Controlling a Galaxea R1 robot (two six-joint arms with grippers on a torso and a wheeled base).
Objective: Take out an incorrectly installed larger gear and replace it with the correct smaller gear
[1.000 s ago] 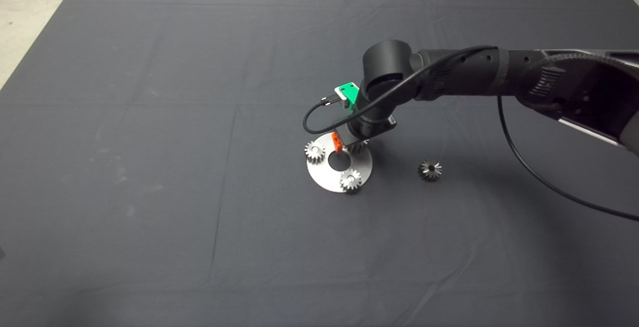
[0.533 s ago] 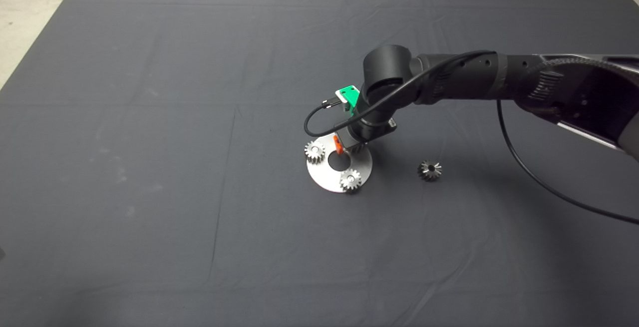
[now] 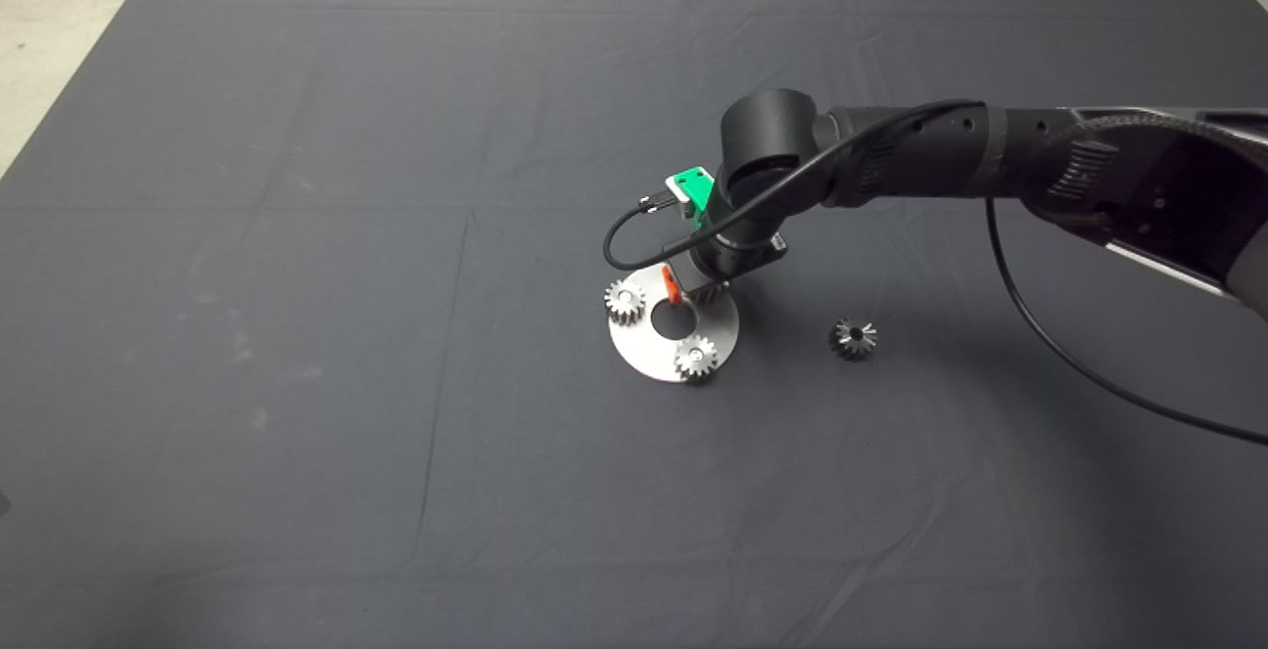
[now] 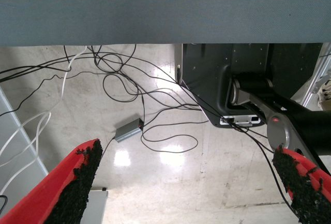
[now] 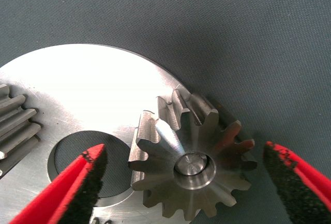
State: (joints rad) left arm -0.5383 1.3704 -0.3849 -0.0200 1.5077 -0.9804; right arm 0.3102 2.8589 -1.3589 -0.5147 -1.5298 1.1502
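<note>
The right gripper [image 5: 182,182] hangs wide open, holding nothing, its red fingers [image 5: 77,180] straddling the larger gear [image 5: 190,163] seated on the round metal plate [image 5: 77,87]; the gear looks rigid, dense and slick, best pinched across opposite teeth.

Bare dark mat [image 3: 297,282] lies open all round the round silver plate [image 3: 644,352], save one tall silver gear [image 3: 852,338] nearby.
</note>
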